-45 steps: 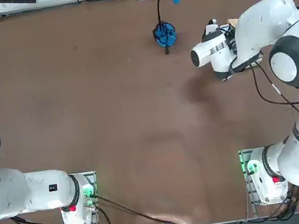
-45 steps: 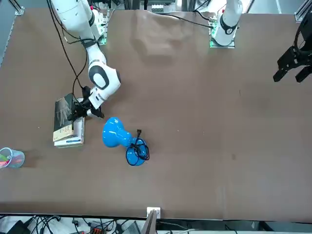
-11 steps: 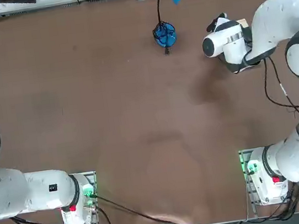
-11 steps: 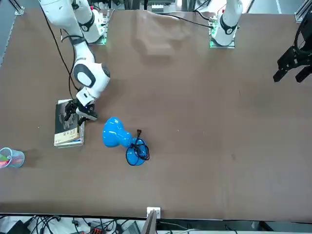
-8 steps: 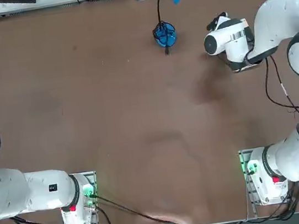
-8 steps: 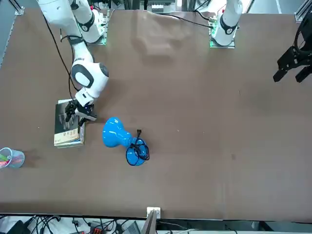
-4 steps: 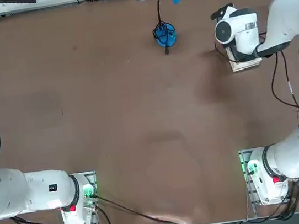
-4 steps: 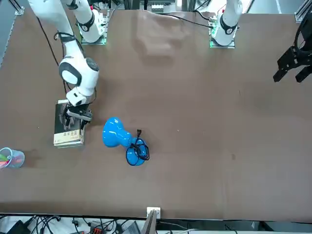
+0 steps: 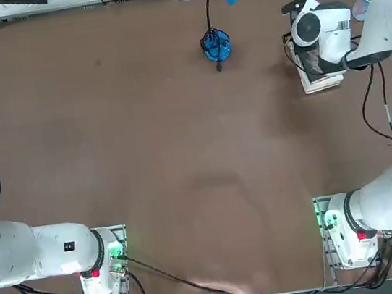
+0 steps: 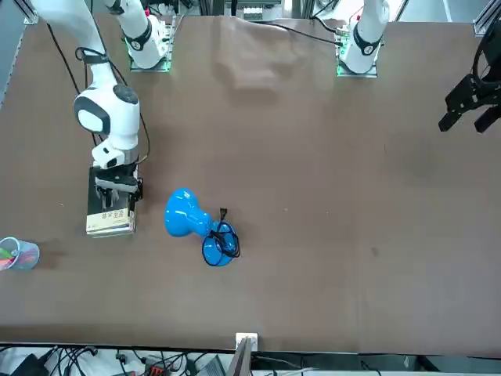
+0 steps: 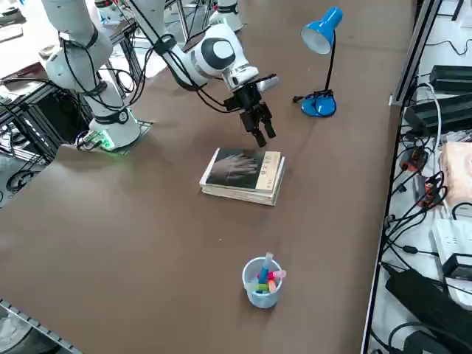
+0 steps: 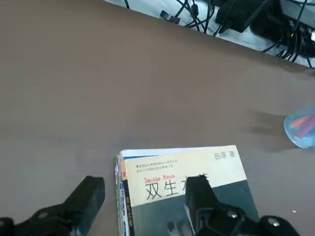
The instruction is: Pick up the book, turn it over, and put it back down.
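Note:
The book (image 11: 243,171) lies flat with its dark grey picture and cream title strip facing up, on top of a white book with blue print (image 10: 109,229). In the top view only the book's (image 9: 324,79) edge shows below the hand. My right gripper (image 11: 261,136) hangs open just above the book's end nearest the lamp, touching nothing. In the right wrist view the book (image 12: 197,169) lies under the gripper (image 12: 145,192), with one black finger (image 12: 87,195) off its side edge and the other over the cover. The front view shows the gripper (image 10: 116,188) over the book (image 10: 108,207).
A blue desk lamp (image 9: 217,44) stands a little to the left of the books; its base and cable show in the front view (image 10: 219,244). A clear cup of coloured pens (image 11: 262,283) stands beyond the books near the table's right edge. Cables run along that edge.
The book was tipped up at the gripper several seconds ago and now lies flat. In the last second the wrist has swung over the book and turned; the gripper stays open.

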`<state>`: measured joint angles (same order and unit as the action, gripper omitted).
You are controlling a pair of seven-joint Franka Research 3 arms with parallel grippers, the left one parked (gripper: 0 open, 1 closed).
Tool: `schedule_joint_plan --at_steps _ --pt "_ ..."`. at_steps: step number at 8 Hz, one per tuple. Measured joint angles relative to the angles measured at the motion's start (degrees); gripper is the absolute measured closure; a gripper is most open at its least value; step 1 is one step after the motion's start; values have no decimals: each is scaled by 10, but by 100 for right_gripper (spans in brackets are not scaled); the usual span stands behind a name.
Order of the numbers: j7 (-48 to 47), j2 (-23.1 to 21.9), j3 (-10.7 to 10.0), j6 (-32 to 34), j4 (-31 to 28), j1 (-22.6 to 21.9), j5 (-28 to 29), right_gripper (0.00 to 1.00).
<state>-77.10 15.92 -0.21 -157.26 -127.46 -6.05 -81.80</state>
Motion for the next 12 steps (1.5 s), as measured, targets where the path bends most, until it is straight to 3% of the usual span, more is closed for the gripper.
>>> schedule_joint_plan --at_steps 3,4,7,12 --pt "134 6 4 9 33 -1 162 0" --pt "194 7 9 41 51 -1 216 0" --pt "426 5 29 188 144 -3 418 0" --pt "745 -60 19 451 308 35 699 0"
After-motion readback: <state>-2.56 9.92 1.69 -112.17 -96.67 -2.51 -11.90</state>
